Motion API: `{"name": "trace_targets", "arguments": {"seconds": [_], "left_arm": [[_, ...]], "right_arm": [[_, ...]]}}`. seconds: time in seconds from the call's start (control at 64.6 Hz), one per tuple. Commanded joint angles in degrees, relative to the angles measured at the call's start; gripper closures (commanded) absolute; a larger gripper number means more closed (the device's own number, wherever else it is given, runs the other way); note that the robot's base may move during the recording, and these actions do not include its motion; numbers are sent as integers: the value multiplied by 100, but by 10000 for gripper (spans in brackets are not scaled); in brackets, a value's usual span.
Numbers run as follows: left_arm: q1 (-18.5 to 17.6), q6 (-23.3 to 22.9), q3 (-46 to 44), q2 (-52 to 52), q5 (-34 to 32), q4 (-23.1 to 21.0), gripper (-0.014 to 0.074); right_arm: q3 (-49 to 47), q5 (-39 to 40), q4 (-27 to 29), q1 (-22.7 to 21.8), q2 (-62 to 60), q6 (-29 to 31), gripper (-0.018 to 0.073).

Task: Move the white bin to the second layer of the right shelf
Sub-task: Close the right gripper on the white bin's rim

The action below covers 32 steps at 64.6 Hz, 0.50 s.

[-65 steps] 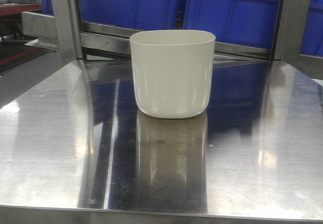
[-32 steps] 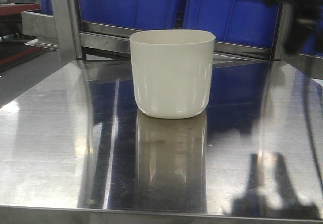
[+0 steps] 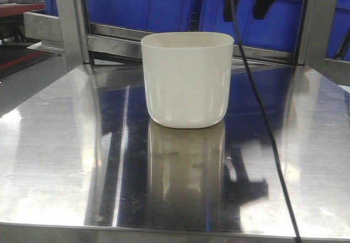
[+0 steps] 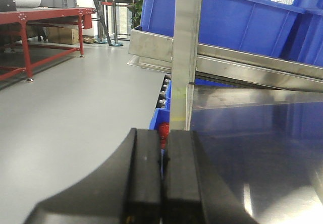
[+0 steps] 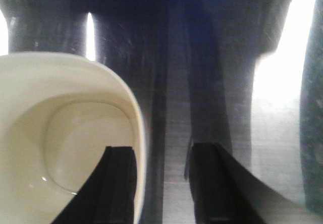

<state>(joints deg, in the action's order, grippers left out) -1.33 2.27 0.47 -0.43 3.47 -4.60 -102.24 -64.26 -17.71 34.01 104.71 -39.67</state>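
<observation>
Front-facing view: the white bin (image 3: pixel 186 81) stands upright on the steel counter (image 3: pixel 60 161), in front of blue crates (image 3: pixel 147 5). The right claw (image 5: pixel 164 183) hangs open above the bin's rim, one finger over its inside, one outside. The left claw (image 4: pixel 161 176) is closed, empty.

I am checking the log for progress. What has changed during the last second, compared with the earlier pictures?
The right pincer came in from the upper right and moved left; it now hangs open above the right rim of the white bin, holding nothing. Its cable now crosses the front view. The bin stayed in place on the steel table.
</observation>
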Motion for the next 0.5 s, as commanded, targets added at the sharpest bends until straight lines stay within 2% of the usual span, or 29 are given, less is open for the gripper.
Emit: {"name": "trace_targets", "arguments": {"seconds": [0.0, 0.325, 0.403, 0.48], "left_arm": [[-36, -30, 156, -87, -477, -30, 512], [-36, -30, 156, -87, -477, -30, 512], [-36, -30, 156, -87, -477, -30, 512], [-36, -30, 156, -87, -477, -30, 512]], "right_arm": [[-335, 46, -16, 28, -140, 70, 199], [-153, -37, 55, -93, 330, 70, 205], [-153, -13, 195, -98, 431, 70, 256], [-153, 83, 375, -98, 436, 70, 354]]}}
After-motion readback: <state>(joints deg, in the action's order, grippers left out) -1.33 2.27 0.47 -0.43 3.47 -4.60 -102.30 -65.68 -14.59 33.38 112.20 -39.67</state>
